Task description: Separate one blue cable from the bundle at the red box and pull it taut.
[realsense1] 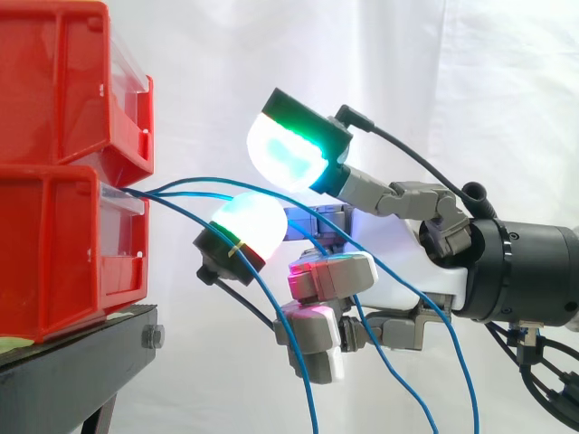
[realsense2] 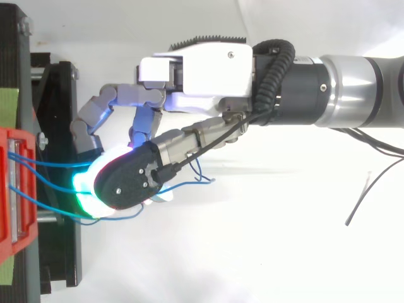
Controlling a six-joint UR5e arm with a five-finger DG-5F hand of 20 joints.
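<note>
Several thin blue cables (realsense1: 194,180) run out of the lower red bin (realsense1: 63,253) at the left and sag down to the right. My hand (realsense1: 398,271) comes in from the right, close to the bin's front. A green-glowing fingertip (realsense1: 288,145) sits above the cables and a cyan-white pad (realsense1: 246,226) below. One cable arcs through the gap between them, and the two pads stand apart. Another cable drops under the lower pad. The lower fingers (realsense1: 330,276) are curled beneath. From above, the hand (realsense2: 196,76) covers the cables (realsense2: 50,161) just right of the bin (realsense2: 12,189).
A second red bin (realsense1: 54,81) is stacked on the lower one. Both rest on a black stand (realsense1: 81,357) at the left. A white curtain hangs behind. The loose cable ends (realsense1: 466,380) hang below my wrist.
</note>
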